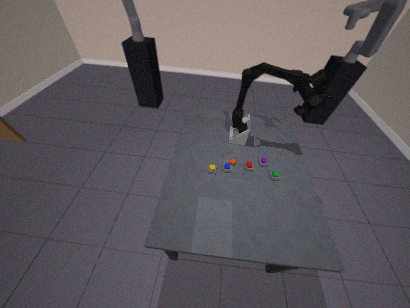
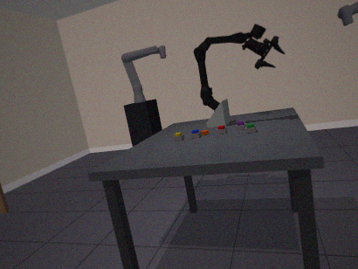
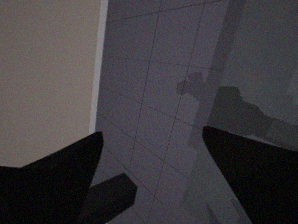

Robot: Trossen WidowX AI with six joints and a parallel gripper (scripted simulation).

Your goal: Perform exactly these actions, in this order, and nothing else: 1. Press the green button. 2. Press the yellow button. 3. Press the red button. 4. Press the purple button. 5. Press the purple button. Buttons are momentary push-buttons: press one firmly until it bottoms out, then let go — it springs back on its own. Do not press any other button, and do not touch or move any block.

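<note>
Top view: gripper (image 1: 306, 95) sits upper right of frame, out past the table (image 1: 240, 235) edge, jaws spread wide, nothing between them, touching nothing. Buttons in a row mid-frame on the table: yellow button (image 1: 212, 167), blue button (image 1: 227, 165), red button (image 1: 249, 164), purple button (image 1: 264, 160), green button (image 1: 275, 173). Orange block (image 1: 233, 161) just beside the blue one.

Exterior view: gripper (image 2: 267, 53) high in upper right, well above the table (image 2: 244, 148), fingers apart and empty. Green button (image 2: 250, 126) at the right end of the row, purple button (image 2: 240, 124) next, then red button (image 2: 221, 127), yellow button (image 2: 178, 134) far left.

Wrist view: two dark fingers at lower corners, wide gap, floor and part of the table between; no buttons visible.
</note>
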